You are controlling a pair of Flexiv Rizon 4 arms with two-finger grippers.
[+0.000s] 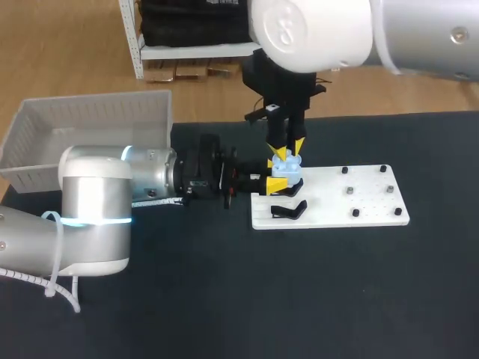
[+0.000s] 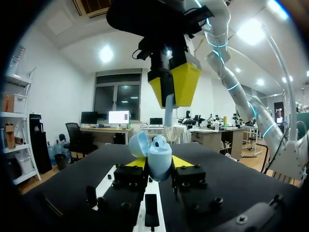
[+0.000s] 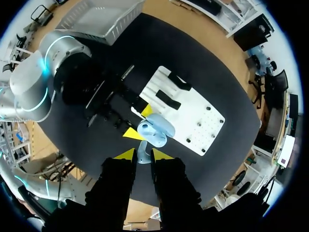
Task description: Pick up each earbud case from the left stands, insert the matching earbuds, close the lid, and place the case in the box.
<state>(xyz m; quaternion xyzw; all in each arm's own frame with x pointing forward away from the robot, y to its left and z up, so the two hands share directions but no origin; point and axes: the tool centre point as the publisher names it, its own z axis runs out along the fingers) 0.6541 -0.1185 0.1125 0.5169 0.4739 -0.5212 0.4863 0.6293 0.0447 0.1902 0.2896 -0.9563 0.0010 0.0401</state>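
As the head view shows it, the left gripper [image 1: 278, 178] lies low over the black counter [image 1: 224, 299] at the left end of the white stand board [image 1: 374, 202] and is closed on the light blue earbud case [image 1: 287, 166]. The right gripper [image 1: 287, 143] hangs straight above the case, and the white box [image 1: 90, 120] stands well apart at the far left. In the left wrist view the case sits upright between the yellow tips, touched from both sides, with its round lid [image 2: 138, 145] swung open to one side. A pale earbud [image 2: 168, 110] hangs by its head from the narrowly closed right gripper, just above the open mouth. In the right wrist view the earbud is pinched between that gripper's own tips, with the case directly ahead. The case looks like smooth, glossy hard plastic, small and egg-shaped, so I judge it light, stiff and rather slippery. The hold on the lower body seems right, because the lid must be free to close. The earbud is tiny and easy to drop, and its head is the place to hold it.
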